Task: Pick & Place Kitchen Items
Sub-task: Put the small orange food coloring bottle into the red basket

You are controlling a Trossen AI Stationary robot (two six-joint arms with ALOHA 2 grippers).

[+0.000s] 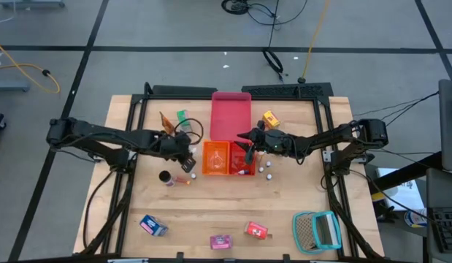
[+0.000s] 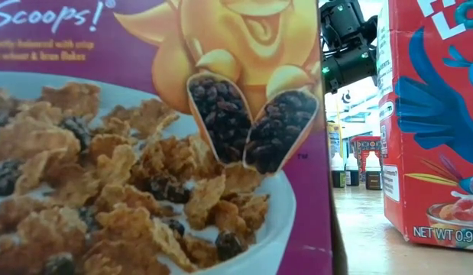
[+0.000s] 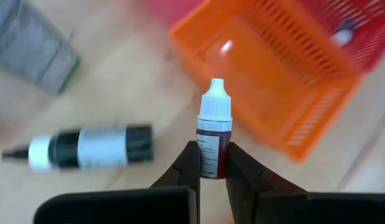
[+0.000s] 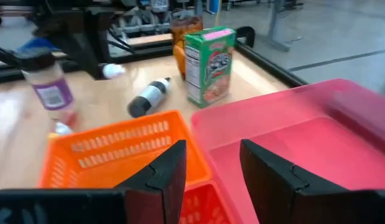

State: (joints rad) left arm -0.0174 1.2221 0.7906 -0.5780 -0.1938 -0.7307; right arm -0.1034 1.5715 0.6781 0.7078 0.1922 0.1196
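- The tabletop point(image 1: 226, 212) carries the kitchen items scattered widely, likely so each must be fetched one at a time: a blue box point(image 1: 152, 226), a pink box point(image 1: 220, 241) and a red box point(image 1: 256, 231) lie along the near edge, well apart from the trays.
- The pink tray point(image 1: 231, 113) lies at the middle back, with the orange and red trays side by side just in front of it, all within reach of either arm, so they look like the drop-off places.
- The right gripper point(image 4: 211, 171) hovers over the seam between the pink and red trays, jaws parted and holding nothing; it seems to be waiting.
- The left gripper point(image 3: 211, 171) sits just beside the orange tray, jaws clenched on a small dropper bottle point(image 3: 213, 134), held sideways by its lower body, cap clear.
- Only the wrist views show that grip; the high view shows just the arm's place.
- The low view is almost wholly blocked by two cereal boxes standing close to the camera.
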